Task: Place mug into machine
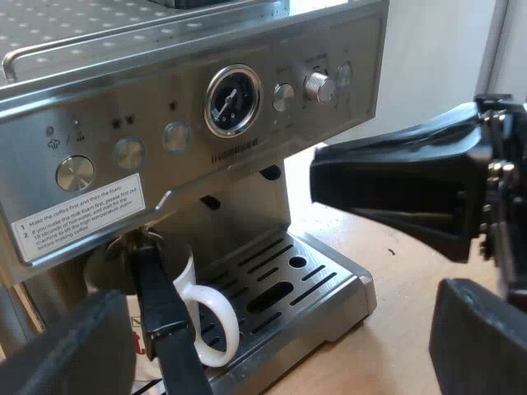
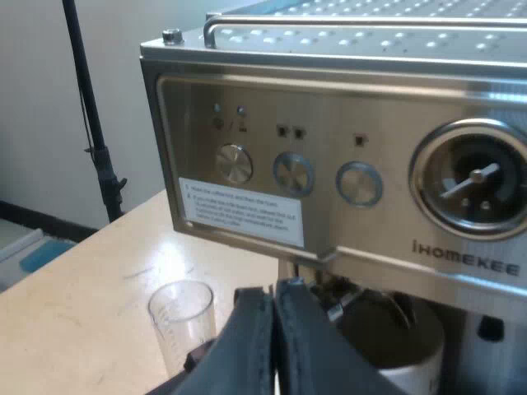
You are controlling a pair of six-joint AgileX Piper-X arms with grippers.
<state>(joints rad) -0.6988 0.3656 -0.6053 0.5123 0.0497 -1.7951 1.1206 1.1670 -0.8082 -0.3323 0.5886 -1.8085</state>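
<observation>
A white mug (image 1: 185,271) stands on the espresso machine's drip tray (image 1: 329,284), under the brew head. The metal holder is locked in above it, and its dark handle (image 1: 165,321) slants down across the mug. My left gripper (image 1: 280,346) is open in front of the tray, with nothing between its fingers. The right gripper (image 1: 329,177) hovers beside the machine's front, near the knobs. In the right wrist view that gripper (image 2: 274,292) is shut on nothing, just before the mug (image 2: 403,370) and the brew head.
The espresso machine (image 1: 233,100) has a pressure gauge, round buttons and a label on its steel front. A measuring glass (image 2: 181,317) stands on the wooden table (image 2: 74,288) beside the machine. A black stand pole (image 2: 90,123) rises behind the table.
</observation>
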